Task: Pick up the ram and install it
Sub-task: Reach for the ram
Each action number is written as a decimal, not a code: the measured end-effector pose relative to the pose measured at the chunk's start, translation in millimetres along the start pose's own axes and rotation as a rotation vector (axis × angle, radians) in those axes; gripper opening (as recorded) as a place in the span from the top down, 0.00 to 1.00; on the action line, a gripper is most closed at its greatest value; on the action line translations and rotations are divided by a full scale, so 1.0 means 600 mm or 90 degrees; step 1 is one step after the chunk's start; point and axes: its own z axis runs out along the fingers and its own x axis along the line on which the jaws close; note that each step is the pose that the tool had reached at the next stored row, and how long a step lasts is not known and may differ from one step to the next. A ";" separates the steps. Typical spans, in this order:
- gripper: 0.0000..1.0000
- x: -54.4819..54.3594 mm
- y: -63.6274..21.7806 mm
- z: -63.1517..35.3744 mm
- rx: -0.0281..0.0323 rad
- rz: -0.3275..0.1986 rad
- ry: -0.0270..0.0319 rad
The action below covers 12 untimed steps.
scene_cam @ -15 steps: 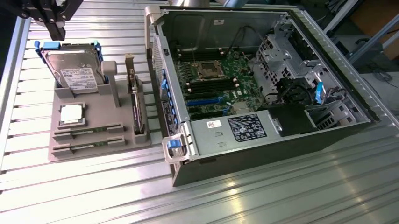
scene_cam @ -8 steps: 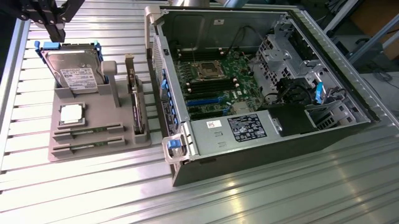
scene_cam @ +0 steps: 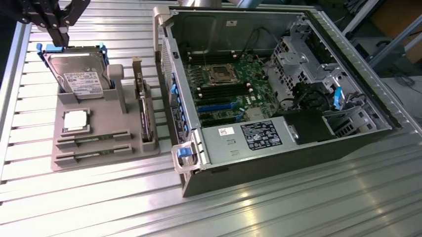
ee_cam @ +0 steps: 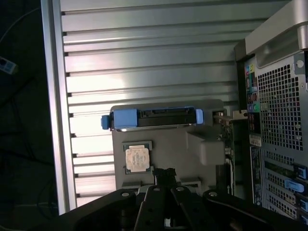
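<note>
Two ram sticks: the first ram stick (scene_cam: 93,139) and the second ram stick (scene_cam: 92,156) sit in parallel slots along the grey holder's (scene_cam: 125,106) edge farthest from the hard drive, one just beside the other, both untouched.
Gripper: the gripper (scene_cam: 61,42) hangs above the hard drive's top edge, over the holder's far end, well apart from the ram sticks; its fingers are pressed together and carry nothing.
Hard drive: the hard drive (scene_cam: 79,76) stands upright in its blue-railed frame at the holder's far edge.
CPU chip: the CPU chip (scene_cam: 76,121) lies flat in a square recess between the hard drive and the first ram stick.
Expansion card: the expansion card (scene_cam: 142,98) stands on edge along the holder's edge nearest the computer case.
Computer case: the computer case (scene_cam: 191,182) lies open on the slatted table (scene_cam: 277,212), just beside the holder on the exterior view's right, with its motherboard (scene_cam: 231,86) facing up.
</note>
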 end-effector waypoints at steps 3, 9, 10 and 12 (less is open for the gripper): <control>0.89 0.000 -0.006 0.000 0.0003 0.000 0.0001; 0.89 -0.004 -0.023 0.002 0.0026 0.000 0.0000; 0.89 -0.005 -0.023 0.003 0.0027 0.000 -0.0001; 0.89 -0.007 -0.024 0.004 0.0030 0.000 -0.0002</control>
